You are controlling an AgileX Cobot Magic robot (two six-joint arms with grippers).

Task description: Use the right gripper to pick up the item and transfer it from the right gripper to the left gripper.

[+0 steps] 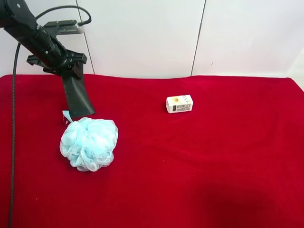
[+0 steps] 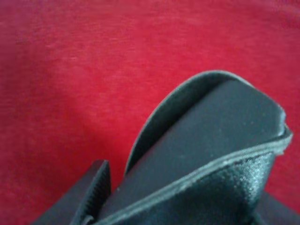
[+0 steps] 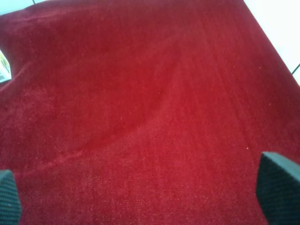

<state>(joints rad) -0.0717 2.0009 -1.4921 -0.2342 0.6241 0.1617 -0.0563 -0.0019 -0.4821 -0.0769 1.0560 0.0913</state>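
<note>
The left claw (image 1: 71, 71) clamps the top of the dark case (image 1: 78, 97), which hangs tilted above the red tabletop (image 1: 213, 156), its lower end just behind the blue mesh pouf (image 1: 89, 144); whether they touch cannot be told. In the left wrist view the case (image 2: 211, 154) takes up the lower right of the frame, between the closed fingers (image 2: 91, 187). The right claw (image 3: 140, 201) stands wide and empty over bare cloth, only its two fingertips (image 3: 279, 185) showing, and it is out of the high camera's sight. Judged from this, the handover looks done, with little or nothing left. The white box (image 1: 179, 103) sits well apart, mid-cloth. Open room lies across the middle and the high view's right side; the cloth's back edge meets the white wall (image 1: 142, 38) close behind the left arm.
</note>
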